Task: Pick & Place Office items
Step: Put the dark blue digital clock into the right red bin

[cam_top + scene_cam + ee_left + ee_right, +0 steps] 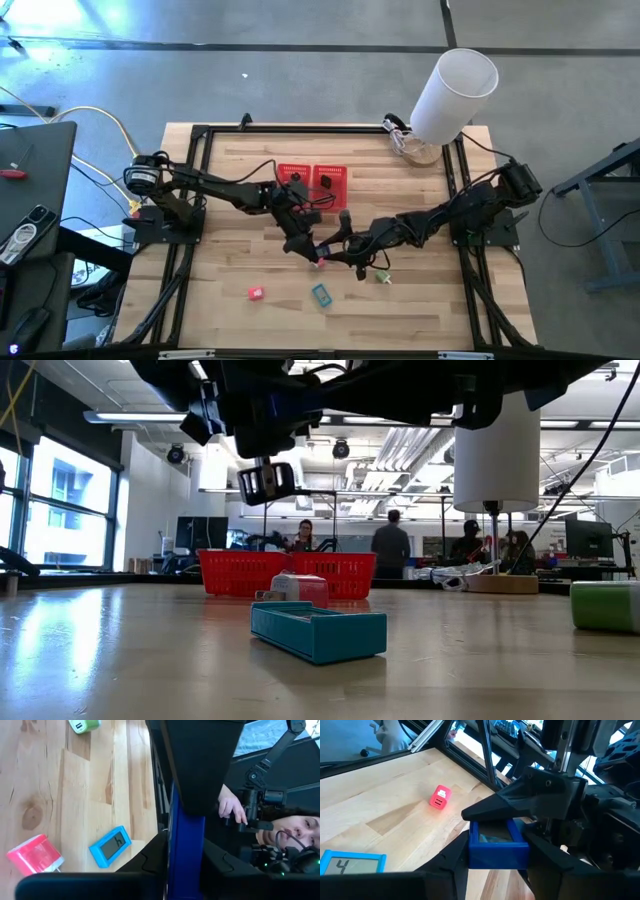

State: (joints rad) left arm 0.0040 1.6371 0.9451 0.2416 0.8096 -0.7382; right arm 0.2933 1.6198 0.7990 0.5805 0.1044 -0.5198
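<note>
Handover at table centre: blue box (pixel 497 851) pinched by left jaws and right jaws both, seat right grip squarely before left releases, basket (pixel 313 166) at 12 o'clock

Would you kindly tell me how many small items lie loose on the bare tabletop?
4: two red-pink charger blocks, a teal digital display beside them, and a green charger block farther right. More may be hidden.

Dark blue box (pixel 497 842) clamped aloft mid-table; red-pink (pixel 256 293), teal (pixel 321 295), green (pixel 384 277) pieces lying near front edge.
</note>
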